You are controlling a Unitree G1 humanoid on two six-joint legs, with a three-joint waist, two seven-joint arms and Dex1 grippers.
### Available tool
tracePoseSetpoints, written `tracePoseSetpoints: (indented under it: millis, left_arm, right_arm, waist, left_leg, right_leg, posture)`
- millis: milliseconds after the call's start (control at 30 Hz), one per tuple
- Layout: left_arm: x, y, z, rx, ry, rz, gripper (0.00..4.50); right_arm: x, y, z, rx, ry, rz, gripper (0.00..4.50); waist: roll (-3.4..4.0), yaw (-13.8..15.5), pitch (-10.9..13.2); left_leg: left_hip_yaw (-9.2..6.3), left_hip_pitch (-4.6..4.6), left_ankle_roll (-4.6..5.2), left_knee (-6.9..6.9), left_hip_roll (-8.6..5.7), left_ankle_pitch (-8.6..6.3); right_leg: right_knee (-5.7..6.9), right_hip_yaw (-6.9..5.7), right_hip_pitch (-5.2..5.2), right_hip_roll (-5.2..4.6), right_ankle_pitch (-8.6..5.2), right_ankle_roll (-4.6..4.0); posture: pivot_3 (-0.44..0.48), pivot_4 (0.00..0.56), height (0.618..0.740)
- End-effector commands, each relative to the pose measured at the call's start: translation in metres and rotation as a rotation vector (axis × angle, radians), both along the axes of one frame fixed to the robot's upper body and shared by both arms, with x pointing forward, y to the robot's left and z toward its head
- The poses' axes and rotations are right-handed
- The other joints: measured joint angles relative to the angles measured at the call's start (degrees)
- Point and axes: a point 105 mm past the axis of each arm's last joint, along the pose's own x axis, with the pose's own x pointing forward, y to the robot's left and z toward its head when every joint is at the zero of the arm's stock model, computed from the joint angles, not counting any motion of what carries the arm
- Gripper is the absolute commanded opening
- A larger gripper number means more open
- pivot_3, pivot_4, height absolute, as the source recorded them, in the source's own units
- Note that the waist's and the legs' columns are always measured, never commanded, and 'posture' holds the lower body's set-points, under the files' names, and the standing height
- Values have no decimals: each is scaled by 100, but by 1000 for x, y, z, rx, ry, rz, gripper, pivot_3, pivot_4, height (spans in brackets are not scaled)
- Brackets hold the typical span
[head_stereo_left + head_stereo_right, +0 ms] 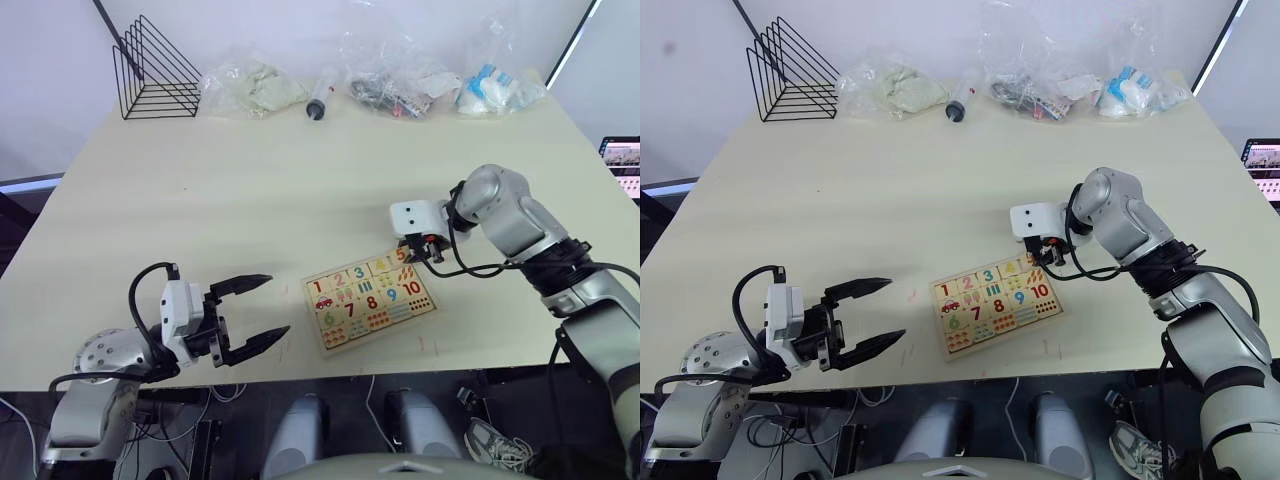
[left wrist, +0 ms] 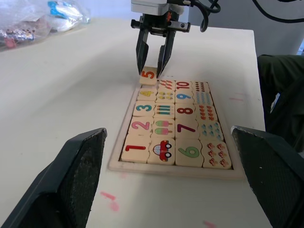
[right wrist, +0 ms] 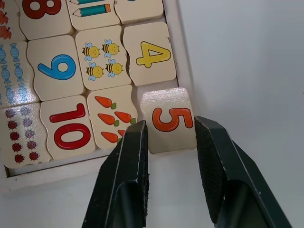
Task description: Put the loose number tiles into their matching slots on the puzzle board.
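The right pincer (image 3: 171,137) stood over the far corner of the puzzle board (image 2: 118,164), its two black fingers (image 3: 130,156) flanking the 5 tile (image 3: 168,119). The fingers sat against the tile's two sides, gripping it. The 5 tile lay tilted across the board's raised frame at the end of the row, partly over its slot and not seated flat. Beside it, the 4 tile (image 3: 149,54) sat in its slot, and the 3 tile (image 2: 144,107), 2 tile (image 2: 140,126) and 1 tile (image 2: 134,147) filled the rest of that row along the board's long edge. The board rested on the pale counter (image 1: 250,180), near its front edge. The left pincer (image 1: 250,315) hung well apart from the board, above the counter's near edge, its fingers spread wide and holding nothing.
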Motion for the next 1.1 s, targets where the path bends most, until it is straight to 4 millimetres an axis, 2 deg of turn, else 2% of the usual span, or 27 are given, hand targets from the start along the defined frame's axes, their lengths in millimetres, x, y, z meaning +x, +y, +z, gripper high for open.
tracePoseSetpoints:
  millis: [33, 933, 1000, 1033, 1100]
  left_arm:
    - [-2, 6, 5, 15, -29, -3, 4500]
    - [-6, 15, -8, 10, -22, -1, 4500]
    - [-5, 16, -9, 8, -21, 1, 4500]
    - [-5, 16, -10, 8, -20, 2, 4500]
    - [-5, 17, -10, 6, -21, 4, 4500]
  right_arm:
    - [4, 3, 12, -10, -39, 5, 869]
    - [1, 9, 8, -11, -24, 28, 869]
    - [1, 10, 8, -12, -27, 37, 1934]
    - [1, 10, 8, -12, -27, 40, 2164]
    - [2, 9, 9, -10, -32, 39, 3189]
  waist:
    - [0, 2, 0]
    - [0, -9, 0]
    - [0, -9, 0]
    - [0, -9, 0]
    - [0, -9, 0]
  left_leg:
    - [0, 0, 0, 0, 0, 0]
    - [0, 1, 0, -1, 1, 0]
    - [0, 0, 0, -1, 1, 0]
    - [0, 0, 0, -1, 1, 0]
    - [0, 1, 0, -1, 0, 0]
  right_leg:
    - [0, 0, 0, 0, 0, 0]
    - [0, 0, 0, 0, 0, 0]
    - [0, 0, 0, 0, 0, 0]
    - [0, 0, 0, -1, 0, 0]
    - [-1, 0, 0, -1, 0, 0]
  posture:
    - [0, 150, 740]
    - [0, 150, 740]
    - [0, 150, 740]
    - [0, 150, 740]
    - [0, 150, 740]
